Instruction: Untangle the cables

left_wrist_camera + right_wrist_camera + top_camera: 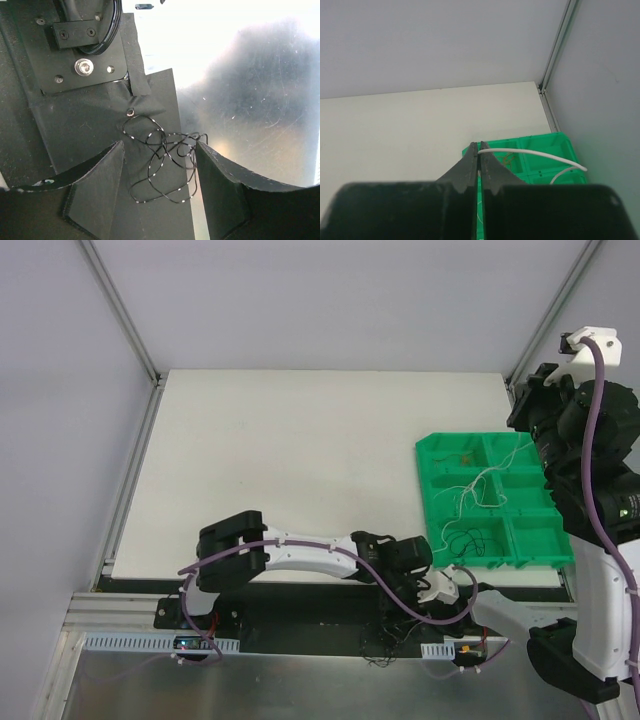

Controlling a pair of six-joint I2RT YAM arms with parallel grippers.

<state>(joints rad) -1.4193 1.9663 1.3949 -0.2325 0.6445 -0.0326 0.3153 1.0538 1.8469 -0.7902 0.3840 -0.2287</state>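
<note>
My right gripper point(479, 150) is shut on a white cable point(535, 154) and holds it up above the green tray point(560, 142). In the top view this gripper point(535, 440) is high at the right, and the white cable point(492, 475) rises to it from a white tangle in the tray point(432, 495). A black cable loop point(462, 540) and a small orange cable point(463, 453) lie in tray compartments. My left gripper point(159, 145) is open above a loose black cable tangle with white marks point(162, 165). That tangle lies on a black mat between the fingers, untouched.
The left arm point(300, 555) reaches right along the table's front edge. Its gripper point(402, 628) is over the black base strip and the shiny metal sheet point(260, 100). A bolted mount plate point(80, 55) lies past the black tangle. White walls and corner posts enclose the table.
</note>
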